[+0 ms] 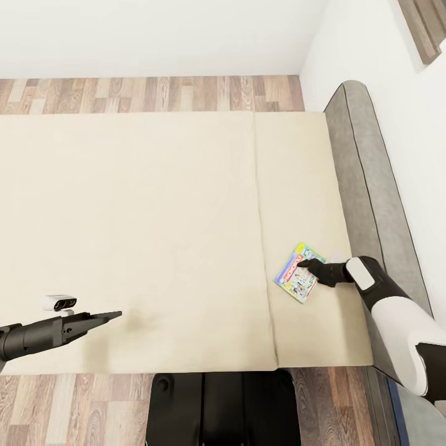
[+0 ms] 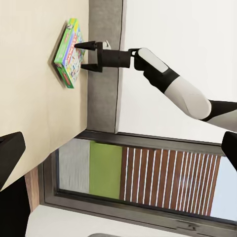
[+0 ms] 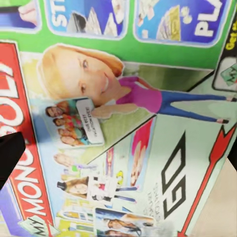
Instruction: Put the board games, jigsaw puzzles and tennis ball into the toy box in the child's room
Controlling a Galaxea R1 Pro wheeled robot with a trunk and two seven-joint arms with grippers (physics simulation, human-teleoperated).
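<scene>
One board game on the bed, counted once: the Monopoly-style box with the colourful lid, lying flat on the beige mattress near the grey headboard, turned at an angle to the mattress edge.

Right gripper right over the box's near-headboard side. From the left wrist view its two fingers stand spread apart, one tip at either side of the box's upper face (whether they touch the lid I cannot tell). Nothing clamped between them. The right wrist camera is close on the lid print: a blonde cartoon girl, "GO" with a red arrow, part of the red "MONOPOLY" banner.

Left gripper hangs over the near edge of the mattress, well apart from the box, pointing across the bed toward it. Its fingers are spread wide apart, carrying nothing.

Wood-plank floor beyond the bed, white wall behind. One dark-framed window by the headboard side.
</scene>
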